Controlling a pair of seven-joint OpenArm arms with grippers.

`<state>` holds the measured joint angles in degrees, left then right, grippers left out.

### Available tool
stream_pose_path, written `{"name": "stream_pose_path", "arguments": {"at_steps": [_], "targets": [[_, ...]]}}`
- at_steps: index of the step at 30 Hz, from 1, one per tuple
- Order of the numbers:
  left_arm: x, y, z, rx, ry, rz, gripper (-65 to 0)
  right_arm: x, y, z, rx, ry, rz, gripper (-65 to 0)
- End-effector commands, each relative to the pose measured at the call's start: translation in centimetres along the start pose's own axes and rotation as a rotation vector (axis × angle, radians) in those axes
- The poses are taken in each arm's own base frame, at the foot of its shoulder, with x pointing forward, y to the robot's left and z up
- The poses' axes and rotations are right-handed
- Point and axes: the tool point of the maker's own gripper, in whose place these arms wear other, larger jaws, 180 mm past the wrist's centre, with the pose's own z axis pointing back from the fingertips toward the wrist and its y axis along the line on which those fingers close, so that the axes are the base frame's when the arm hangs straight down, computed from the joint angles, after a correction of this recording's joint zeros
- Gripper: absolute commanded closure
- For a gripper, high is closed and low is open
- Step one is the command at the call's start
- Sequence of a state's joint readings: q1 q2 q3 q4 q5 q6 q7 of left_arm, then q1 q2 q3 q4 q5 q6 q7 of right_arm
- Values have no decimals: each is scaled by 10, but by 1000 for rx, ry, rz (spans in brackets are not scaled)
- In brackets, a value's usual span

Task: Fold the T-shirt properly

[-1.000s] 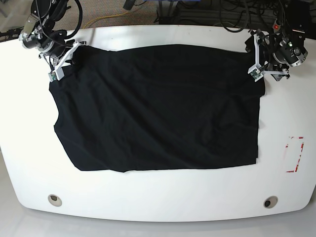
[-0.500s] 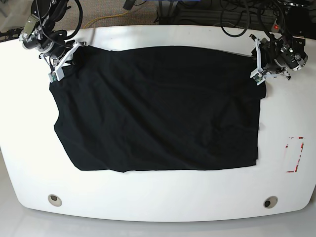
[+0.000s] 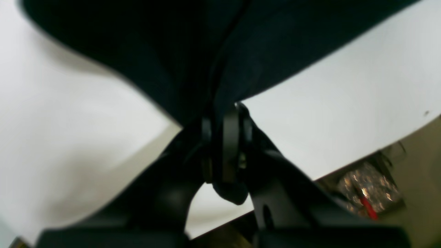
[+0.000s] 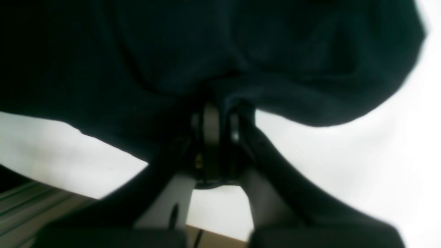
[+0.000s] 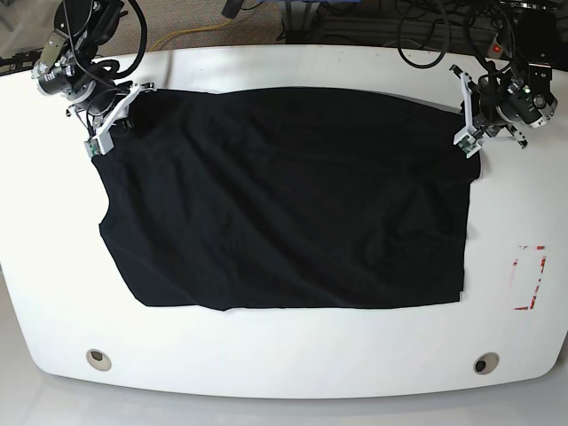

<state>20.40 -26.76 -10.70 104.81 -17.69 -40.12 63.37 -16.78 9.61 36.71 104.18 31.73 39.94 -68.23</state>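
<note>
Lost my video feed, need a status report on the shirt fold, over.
Left gripper shut on T-shirt corner. Right gripper shut on the other far corner. Shirt spread flat on white table, unfolded. Nothing in the way.

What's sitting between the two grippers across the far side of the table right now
Only the T-shirt: its far edge spans from the right gripper to the left gripper, each shut on a corner. The base view shows nothing else there.

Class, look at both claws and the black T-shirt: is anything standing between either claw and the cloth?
Nothing visible does. The left claw is shut directly on the T-shirt at one far corner, and the right claw is shut on the other far corner. Only bare white table surrounds the cloth.
</note>
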Motion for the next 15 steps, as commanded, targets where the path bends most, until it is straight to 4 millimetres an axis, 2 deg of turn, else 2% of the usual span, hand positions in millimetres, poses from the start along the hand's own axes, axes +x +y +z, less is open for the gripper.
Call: {"name": "stream_pose_path", "arguments": {"at_steps": [1, 4, 7, 11, 15], "targets": [[27, 13, 19, 78, -108, -11, -10, 23, 2, 19, -34, -73, 73, 0], [35, 16, 22, 140, -114, -39, -10, 32, 1, 21, -43, -92, 88, 0], [60, 24, 28, 211, -193, -52, -10, 51, -3, 22, -56, -131, 104, 0], [97, 51, 40, 366, -253, -52, -10, 90, -22, 29, -141, -181, 163, 0], [138, 84, 62, 527, -299, -18, -10, 131, -46, 36, -220, -224, 190, 0]]}}
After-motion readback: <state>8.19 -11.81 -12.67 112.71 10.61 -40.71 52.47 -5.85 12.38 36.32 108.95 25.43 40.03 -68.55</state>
